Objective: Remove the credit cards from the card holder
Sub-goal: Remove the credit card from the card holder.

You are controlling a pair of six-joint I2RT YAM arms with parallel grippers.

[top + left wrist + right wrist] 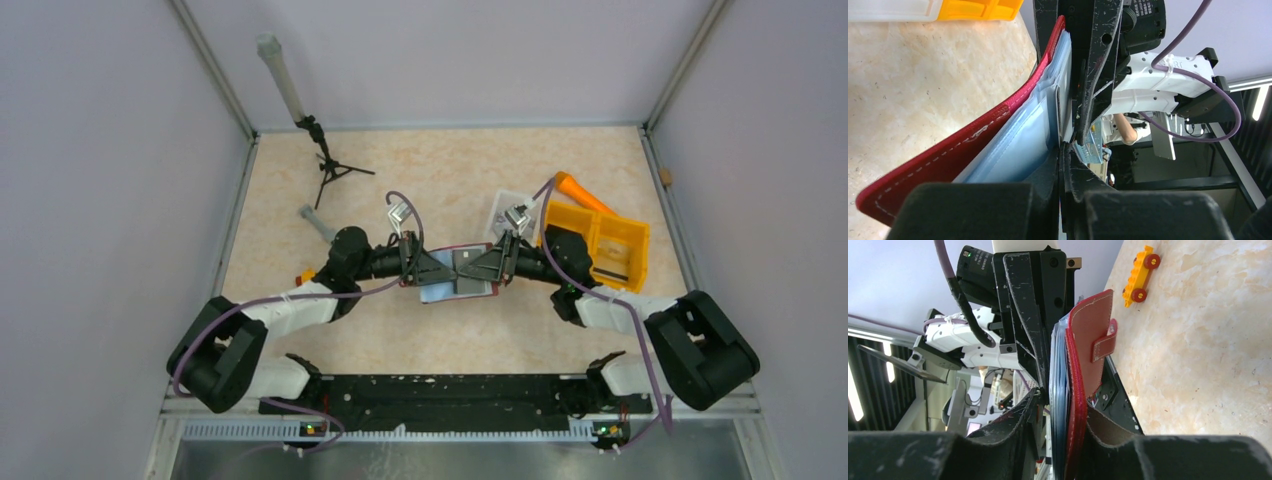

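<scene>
The dark red card holder (447, 291) is held up off the table centre between both grippers, its pale blue inner sleeves (1018, 145) showing. My right gripper (1066, 401) grips the holder (1094, 330), red cover and sleeves between its fingers; the strap tab (1104, 342) hangs loose. My left gripper (1074, 152) is shut on a thin flat edge beside the sleeves, which looks like the grey credit card (468, 268) lying between the two grippers. The two grippers' tips (462, 266) nearly touch. The tan-yellow card is hidden.
An orange two-compartment tray (604, 246) and a white square tray (508, 208) stand at the right rear. A small tripod (332, 170) and a grey stick (318, 222) are at the left rear. A yellow toy car (1138, 273) lies near the left arm.
</scene>
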